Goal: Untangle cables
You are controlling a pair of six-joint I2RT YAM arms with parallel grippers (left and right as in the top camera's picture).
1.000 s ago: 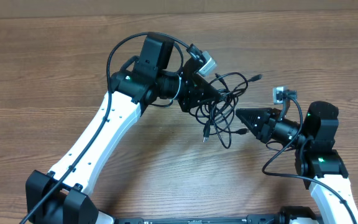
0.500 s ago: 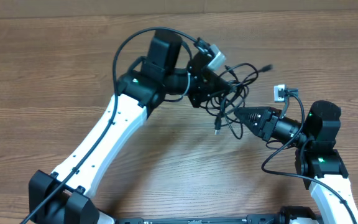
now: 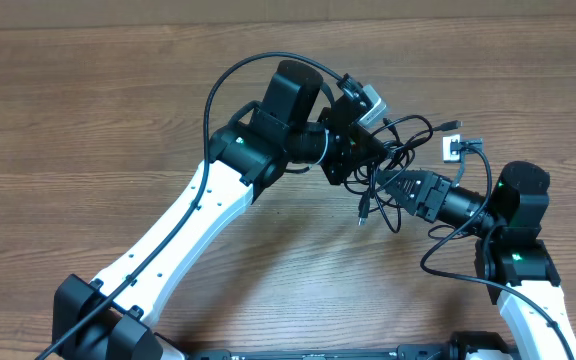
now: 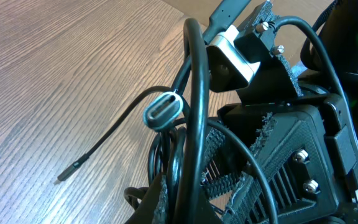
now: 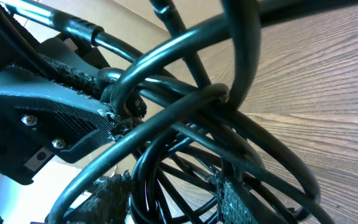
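Note:
The cables [image 3: 404, 138] are a knot of thin black cords hanging above the table at centre right. My left gripper [image 3: 366, 165] is shut on the knot; in the left wrist view a thick loop [image 4: 191, 124] rises from between the pressed jaws [image 4: 194, 208], beside a silver oval plug [image 4: 163, 111]. One plug end [image 3: 364, 212] dangles below. My right gripper [image 3: 390, 187] points left into the knot from below. Its fingers [image 5: 235, 196] stand apart, with several strands [image 5: 166, 186] running loosely between them [image 5: 174, 200].
The wooden table [image 3: 118, 110] lies under both arms. A thin cord ends in a small plug [image 4: 64, 176] low over the wood. Thick black arm cables loop over the left arm [image 3: 228, 80] and beside the right arm [image 3: 448, 250]. The right wrist camera [image 3: 451, 150] sits close to the knot.
My left arm has carried the knot right. My right gripper has gone from nearly shut to open, and the knot now hangs over its tips.

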